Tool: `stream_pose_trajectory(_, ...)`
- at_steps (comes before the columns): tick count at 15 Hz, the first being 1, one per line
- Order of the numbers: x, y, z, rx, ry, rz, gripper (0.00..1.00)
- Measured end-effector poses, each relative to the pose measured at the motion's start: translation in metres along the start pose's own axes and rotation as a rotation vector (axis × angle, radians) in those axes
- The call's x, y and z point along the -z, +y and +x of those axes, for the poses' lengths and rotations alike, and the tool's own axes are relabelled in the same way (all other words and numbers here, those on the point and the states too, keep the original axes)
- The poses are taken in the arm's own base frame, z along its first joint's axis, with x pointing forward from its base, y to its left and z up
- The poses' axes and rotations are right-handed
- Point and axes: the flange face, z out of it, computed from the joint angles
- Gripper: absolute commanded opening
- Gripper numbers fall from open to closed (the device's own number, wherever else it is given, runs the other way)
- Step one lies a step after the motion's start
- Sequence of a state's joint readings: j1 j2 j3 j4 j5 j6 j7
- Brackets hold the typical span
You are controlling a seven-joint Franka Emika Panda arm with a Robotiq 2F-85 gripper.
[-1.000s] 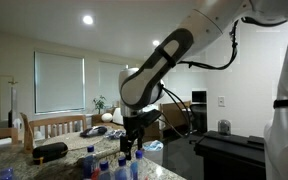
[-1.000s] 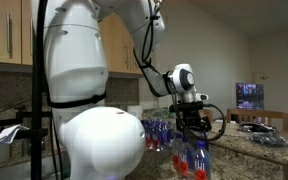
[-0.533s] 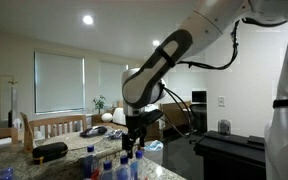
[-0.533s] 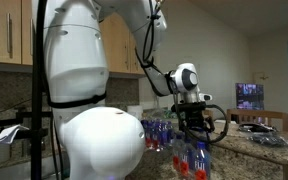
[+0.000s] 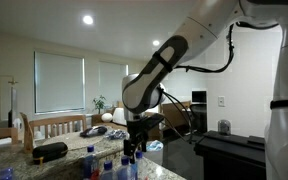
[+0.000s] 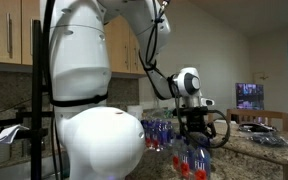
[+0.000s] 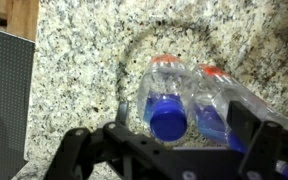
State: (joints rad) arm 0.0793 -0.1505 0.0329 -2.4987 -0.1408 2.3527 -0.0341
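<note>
In the wrist view I look straight down on two clear water bottles standing side by side on a speckled granite counter point(image 7: 84, 60). The nearer bottle point(image 7: 168, 110) shows its blue cap; the second bottle point(image 7: 216, 100) stands touching it on the right. My gripper point(image 7: 169, 135) is open, its dark fingers point(image 7: 76, 142) spread to either side of the nearer bottle, with nothing held. In both exterior views the gripper point(image 5: 134, 148) point(image 6: 192, 138) hangs just above the blue-capped bottles point(image 5: 117, 166) point(image 6: 192, 160), which carry red labels.
More bottles stand in a cluster point(image 6: 159, 133) behind the gripper. A black bag point(image 5: 50, 151) lies on the counter, with wooden chairs point(image 5: 54, 125) beyond it. A black appliance point(image 5: 229, 150) stands nearby. A dark panel point(image 7: 4, 90) borders the counter in the wrist view.
The gripper has come down a little closer to the bottle tops and shifted slightly sideways. Its jaws have stayed open and some of the bottles have shifted slightly.
</note>
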Motion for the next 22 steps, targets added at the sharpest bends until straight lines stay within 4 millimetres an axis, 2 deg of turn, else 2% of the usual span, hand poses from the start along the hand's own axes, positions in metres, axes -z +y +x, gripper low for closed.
stream_pose_trajectory(2, -0.006, 0.0, 0.002, 0.001, -0.012, 0.002, 1.0)
stream_pose_trajectory(3, -0.007, 0.0, 0.003, 0.0, -0.015, 0.003, 0.96)
stream_pose_trajectory(4, -0.007, 0.001, 0.003, -0.002, -0.015, 0.003, 0.87)
stream_pose_trajectory(5, -0.007, 0.002, 0.004, -0.004, -0.013, 0.003, 0.71)
stream_pose_trajectory(7, -0.005, 0.004, 0.005, -0.01, -0.01, 0.003, 0.64)
stream_pose_trajectory(10, -0.004, 0.009, 0.005, -0.019, -0.007, 0.003, 0.42)
stream_pose_trajectory(15, -0.004, 0.01, 0.005, -0.032, -0.007, 0.0, 0.13)
stream_pose_trajectory(17, 0.0, 0.009, 0.007, -0.039, -0.001, -0.002, 0.11)
stream_pose_trajectory(22, 0.003, 0.007, 0.008, -0.049, 0.0, -0.007, 0.13)
